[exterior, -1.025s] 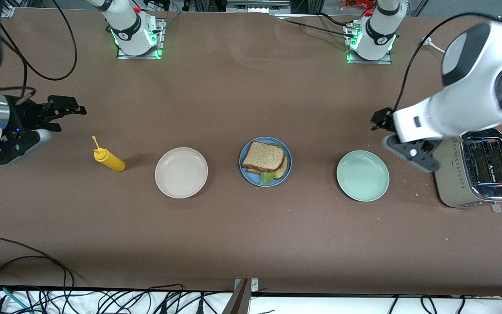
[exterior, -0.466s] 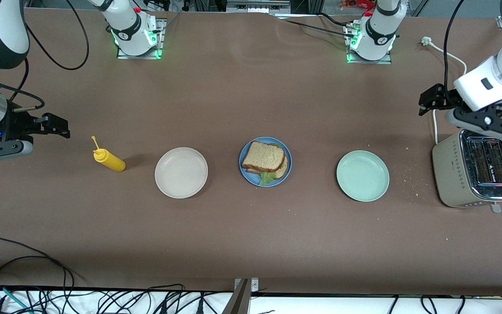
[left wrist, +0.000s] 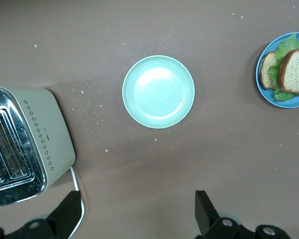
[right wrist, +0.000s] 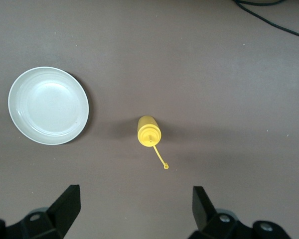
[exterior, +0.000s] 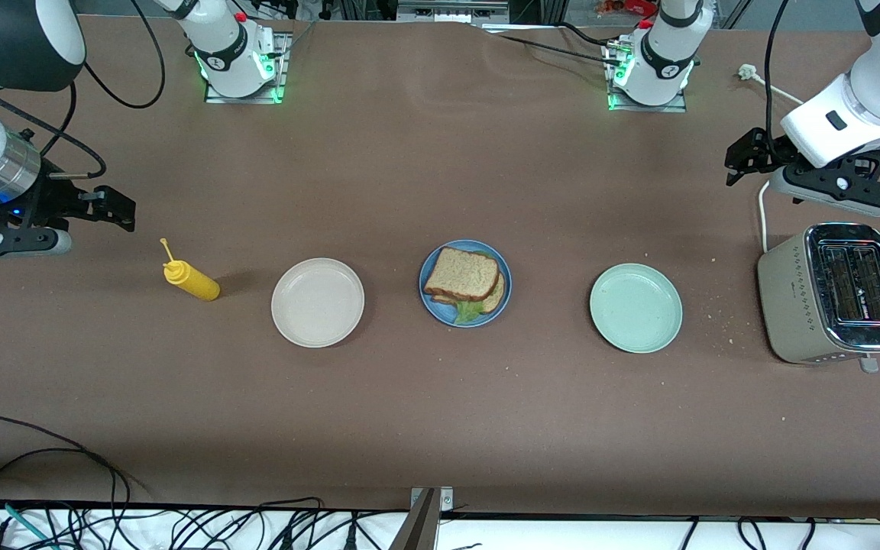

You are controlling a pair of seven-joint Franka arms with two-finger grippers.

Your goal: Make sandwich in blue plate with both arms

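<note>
My counter (exterior: 440, 428) is the widest thing here, and most of what could go wrong is a sweep across it. Both my arms hang up in the air at its ends, each pincer with jaws wide apart and nothing in them. My left pincer (exterior: 745, 156) is over bare counter near the toaster (exterior: 829, 294), whose white cord runs right under that arm; I judge a low pass could snag the cord or knock the toaster. My right pincer (exterior: 115, 208) is over the counter just beside the yellow squeeze bottle (exterior: 192, 280), which stands upright and narrow, so a careless drop would tip it.

The pale green plate (exterior: 635, 308) and the beige plate (exterior: 318, 302) are both empty; they flank the blue plate (exterior: 430, 302), which lies midway along the counter. The sandwich (exterior: 464, 275) lies in it: two bread slices, the top one skewed, lettuce poking out toward the front camera. To me the work looks done, so any further nudge risks sliding that top slice off.
</note>
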